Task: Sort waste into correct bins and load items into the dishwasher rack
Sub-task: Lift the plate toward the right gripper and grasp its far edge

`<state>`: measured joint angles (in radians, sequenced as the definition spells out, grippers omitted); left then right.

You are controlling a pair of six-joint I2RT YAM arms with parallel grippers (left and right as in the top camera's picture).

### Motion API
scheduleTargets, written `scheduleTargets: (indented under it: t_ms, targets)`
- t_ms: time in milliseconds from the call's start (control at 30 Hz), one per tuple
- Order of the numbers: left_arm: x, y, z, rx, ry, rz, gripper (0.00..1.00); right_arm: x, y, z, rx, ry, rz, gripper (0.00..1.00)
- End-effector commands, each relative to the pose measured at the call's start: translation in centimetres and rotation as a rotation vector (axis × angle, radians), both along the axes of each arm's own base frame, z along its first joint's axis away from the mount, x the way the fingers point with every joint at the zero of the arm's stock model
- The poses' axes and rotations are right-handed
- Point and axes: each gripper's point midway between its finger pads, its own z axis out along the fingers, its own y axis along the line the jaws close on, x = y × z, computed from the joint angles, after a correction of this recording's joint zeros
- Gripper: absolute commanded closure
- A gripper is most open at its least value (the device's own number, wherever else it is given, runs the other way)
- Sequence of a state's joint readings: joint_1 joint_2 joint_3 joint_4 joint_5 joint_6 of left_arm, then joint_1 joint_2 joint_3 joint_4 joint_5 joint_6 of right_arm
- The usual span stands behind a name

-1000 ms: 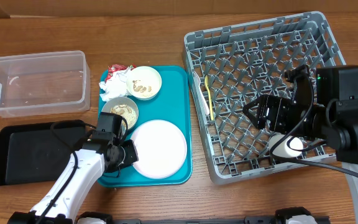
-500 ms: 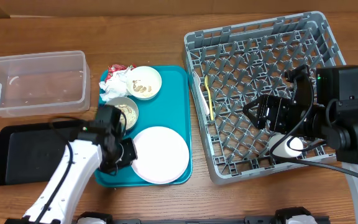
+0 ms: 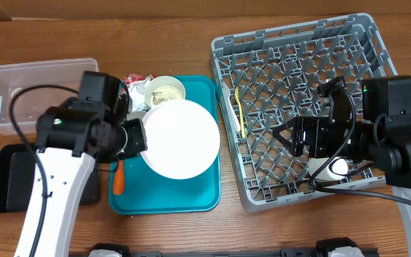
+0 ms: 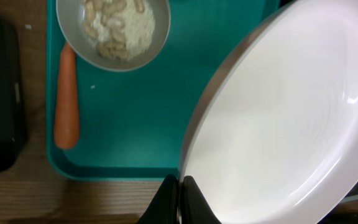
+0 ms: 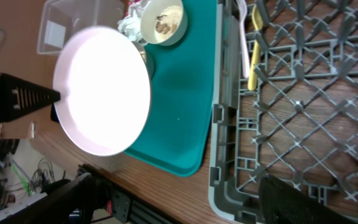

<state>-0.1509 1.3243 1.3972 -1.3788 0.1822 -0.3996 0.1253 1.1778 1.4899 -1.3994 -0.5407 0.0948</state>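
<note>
The left arm arched high over the teal tray (image 3: 198, 193), its pincer (image 4: 180, 194) pinching the rim of the smooth, glossy pale pink plate (image 3: 183, 139), which hung above the tray. The right pincer (image 3: 285, 137) hovered spread over the grey lattice dishwasher rack (image 3: 298, 57). From overhead the plate hid 1 bowl (image 4: 114, 31) of crumbly scraps; a tapered orange carrot (image 4: 66, 99) lay along the tray's left rim

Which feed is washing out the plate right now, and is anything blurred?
Right wrist: the plate is blown out to near white, surface detail lost. Left wrist: small glare spots near the plate's right rim; bowl and carrot sharp. Overhead: even light, the moving left arm blurred.
</note>
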Motion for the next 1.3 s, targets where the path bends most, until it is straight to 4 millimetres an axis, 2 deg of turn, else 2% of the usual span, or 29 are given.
scheduleTargets:
  t_ms: [0, 267, 333, 533, 700, 900, 1067, 1267]
  targets:
    - [0.5, -0.5, 4.2, -0.016, -0.114, -0.05, 0.96, -0.1, 1.2, 0.3, 0.04, -0.016, 0.088, 0.14]
    - [0.2, -3.4, 9.5, -0.195, -0.238, -0.13, 0.96, 0.8, 3.2, 0.7, 0.129, -0.038, 0.196, 0.15]
    - [0.1, -3.8, 10.3, -0.222, -0.262, -0.142, 0.96, 1.0, 3.9, 0.6, 0.14, -0.04, 0.223, 0.18]
    - [0.1, -4.2, 11.0, -0.247, -0.283, -0.154, 0.96, 0.8, 7.3, 1.4, 0.158, -0.116, 0.35, 0.19]
    - [0.0, -4.6, 11.2, -0.269, -0.287, -0.164, 0.96, 2.1, 8.0, 0.1, 0.075, -0.096, 0.274, 0.2]
    - [0.2, -5.0, 11.7, -0.293, -0.304, -0.177, 0.96, 2.8, 9.5, -0.9, 0.079, -0.07, 0.292, 0.28]
    - [0.1, -4.9, 11.7, -0.289, -0.308, -0.183, 0.96, 3.8, 9.6, -1.1, 0.067, -0.09, 0.28, 0.44]
    - [0.1, -4.8, 11.7, -0.275, -0.319, -0.189, 0.95, 4.7, 8.8, -1.2, 0.021, -0.104, 0.214, 0.68]
